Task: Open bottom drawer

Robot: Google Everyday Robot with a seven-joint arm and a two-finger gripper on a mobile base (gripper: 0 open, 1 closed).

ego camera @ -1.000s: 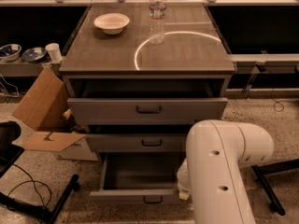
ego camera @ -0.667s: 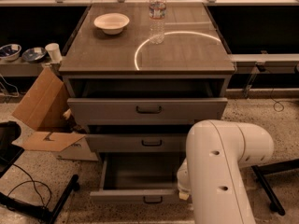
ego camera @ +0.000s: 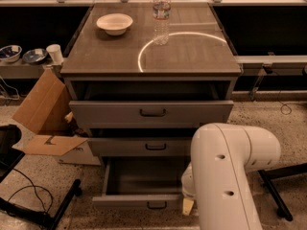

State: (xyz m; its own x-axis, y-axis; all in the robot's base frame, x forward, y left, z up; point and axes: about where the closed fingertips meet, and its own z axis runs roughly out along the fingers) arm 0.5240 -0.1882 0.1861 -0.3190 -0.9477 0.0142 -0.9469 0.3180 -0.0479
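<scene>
Tool (ego camera: 188, 206) beside bottom drawer (ego camera: 134, 201) front, mostly hidden behind arm (ego camera: 225, 176).

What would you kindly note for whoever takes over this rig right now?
Claw: low by the right front corner of the bottom drawer, mostly hidden behind the arm, and not on the handle.
Bottom drawer: pulled well out, with its grey tray showing.
Done: the drawer looks open.
Left: probably just backing the arm away from the drawer front.

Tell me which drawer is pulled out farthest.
The bottom drawer, tray exposed, gripper at its right front corner; top drawer is partly open and middle drawer is barely open.
</scene>
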